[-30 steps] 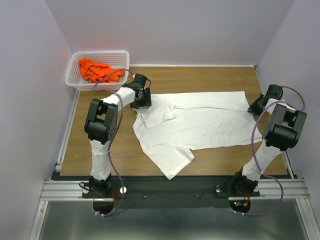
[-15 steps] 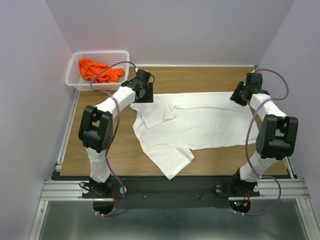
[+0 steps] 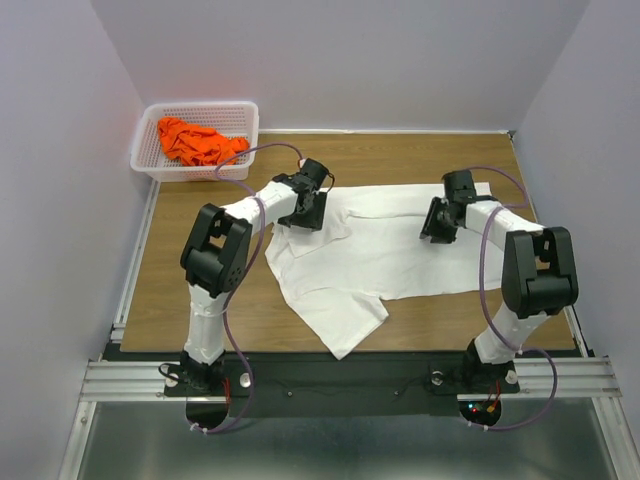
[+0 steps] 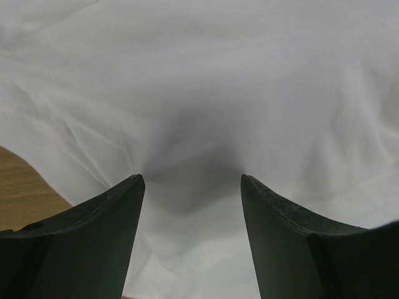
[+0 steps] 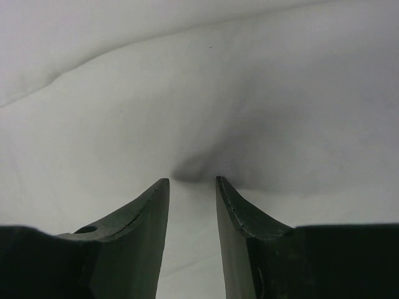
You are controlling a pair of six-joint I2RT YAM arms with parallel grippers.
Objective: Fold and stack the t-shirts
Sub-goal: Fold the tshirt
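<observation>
Left jaws: my left gripper (image 4: pixel 192 177) stands wide open, with nothing between the two fingers.
Under the left jaws: the white t-shirt (image 3: pixel 400 255) fills the gap between the fingers. A soft shadow lies on the cloth just ahead of the tips. I cannot tell whether the tips press on it or hang just above it.
Beside the left jaws: a strip of bare wooden table (image 3: pixel 200 260) shows past the outside of my left finger, where the shirt's edge ends.
Right jaws: my right gripper (image 5: pixel 192 180) is parted by a narrow gap and clamps nothing. Plain white cloth shows through the gap.
Ahead of the right jaws: a small dark dimple in the shirt sits right at the fingertips, and a long crease runs across farther off.
White shirt overall: it is spread on the table beneath both my jaws. One sleeve trails toward the arm bases.
Orange t-shirt (image 3: pixel 195 142): it lies crumpled in the white basket (image 3: pixel 200 104), well apart from my left jaws, off their outer side.
</observation>
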